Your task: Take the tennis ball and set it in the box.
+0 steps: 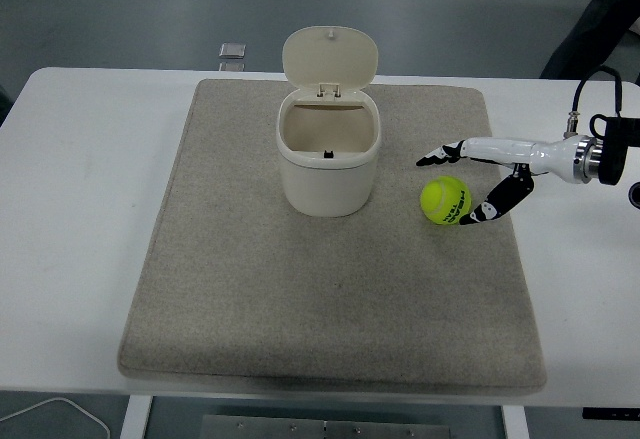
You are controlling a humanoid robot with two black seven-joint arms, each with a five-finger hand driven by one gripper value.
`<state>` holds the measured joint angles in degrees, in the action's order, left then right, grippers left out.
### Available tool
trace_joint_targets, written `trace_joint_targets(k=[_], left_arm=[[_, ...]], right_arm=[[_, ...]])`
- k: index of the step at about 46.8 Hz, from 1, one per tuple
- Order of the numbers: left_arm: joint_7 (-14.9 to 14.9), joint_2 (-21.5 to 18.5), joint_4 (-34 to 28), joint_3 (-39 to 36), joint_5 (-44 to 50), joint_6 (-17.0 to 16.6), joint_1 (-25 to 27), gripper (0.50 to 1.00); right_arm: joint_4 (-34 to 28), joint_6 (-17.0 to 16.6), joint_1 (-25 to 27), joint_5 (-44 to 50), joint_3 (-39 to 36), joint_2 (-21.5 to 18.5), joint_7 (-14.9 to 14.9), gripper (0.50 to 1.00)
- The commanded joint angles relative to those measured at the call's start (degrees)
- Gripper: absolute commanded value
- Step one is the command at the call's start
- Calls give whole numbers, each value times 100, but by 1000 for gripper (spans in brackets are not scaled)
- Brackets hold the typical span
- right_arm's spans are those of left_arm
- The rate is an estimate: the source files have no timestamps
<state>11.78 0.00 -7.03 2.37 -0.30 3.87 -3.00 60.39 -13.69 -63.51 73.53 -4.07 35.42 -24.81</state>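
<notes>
You see the right hand (478,177) around the tennis ball (445,201), fingers apart, not clamped, lidded box (329,154) left of the ball, lid up.

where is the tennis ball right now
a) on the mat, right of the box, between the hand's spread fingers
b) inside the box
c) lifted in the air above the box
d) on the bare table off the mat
a: the tennis ball sits on the grey mat to the right of the open box, with the right hand reaching around it, thumb and fingers on either side.
</notes>
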Motion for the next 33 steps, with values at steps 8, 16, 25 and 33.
trace_joint_targets(k=[8,16,25,33], left_arm=[[0,0,0,0,-5,0,1,990],[0,0,0,0,4,0,1,992],[0,0,0,0,4,0,1,992],[0,0,0,0,-5,0,1,992]], right_arm=[[-19,244,128,91,11,-70,11,919],[-45,385,181,118,11,-141,11,877],[-54,437,190,170,11,-176,11,697],[-71,525,190,250,90,-185,11,639]])
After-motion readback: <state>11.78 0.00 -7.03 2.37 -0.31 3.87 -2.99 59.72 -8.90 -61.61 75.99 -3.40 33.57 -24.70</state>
